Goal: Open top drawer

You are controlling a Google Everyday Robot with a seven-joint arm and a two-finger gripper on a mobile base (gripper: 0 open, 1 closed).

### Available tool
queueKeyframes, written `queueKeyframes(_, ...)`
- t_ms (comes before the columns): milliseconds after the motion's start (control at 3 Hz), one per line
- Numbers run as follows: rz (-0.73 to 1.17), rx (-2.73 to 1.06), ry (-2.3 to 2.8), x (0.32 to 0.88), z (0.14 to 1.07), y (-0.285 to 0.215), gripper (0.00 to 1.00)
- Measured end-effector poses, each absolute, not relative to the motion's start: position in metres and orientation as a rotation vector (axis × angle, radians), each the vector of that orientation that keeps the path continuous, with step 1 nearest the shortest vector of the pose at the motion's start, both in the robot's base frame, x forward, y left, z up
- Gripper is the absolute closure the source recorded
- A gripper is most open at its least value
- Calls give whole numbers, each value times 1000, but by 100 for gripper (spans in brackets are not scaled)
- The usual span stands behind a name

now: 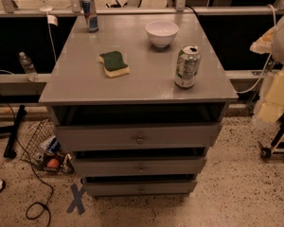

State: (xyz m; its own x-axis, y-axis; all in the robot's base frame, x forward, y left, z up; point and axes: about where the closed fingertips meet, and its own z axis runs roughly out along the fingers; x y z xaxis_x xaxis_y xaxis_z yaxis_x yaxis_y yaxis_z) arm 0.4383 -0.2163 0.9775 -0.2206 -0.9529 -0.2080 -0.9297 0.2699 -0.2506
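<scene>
The top drawer sits directly under the counter, low and well to the left of the pincer. The pincer is a pale blur at the right edge, and it is open. It hangs wide of the drawer, so the reach for the knob probably has not yet begun. The drawer front is flat matte grey and wider than the two lower drawers. A dark gap shows above it. Up on the counter, the can, sponge and bowl stand left of the pincer and out of the pull's way.
</scene>
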Motion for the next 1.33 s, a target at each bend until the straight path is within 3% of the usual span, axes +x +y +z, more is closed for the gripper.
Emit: queueKeyframes(1333, -51, -1772, 2127, 418, 892, -223, 0)
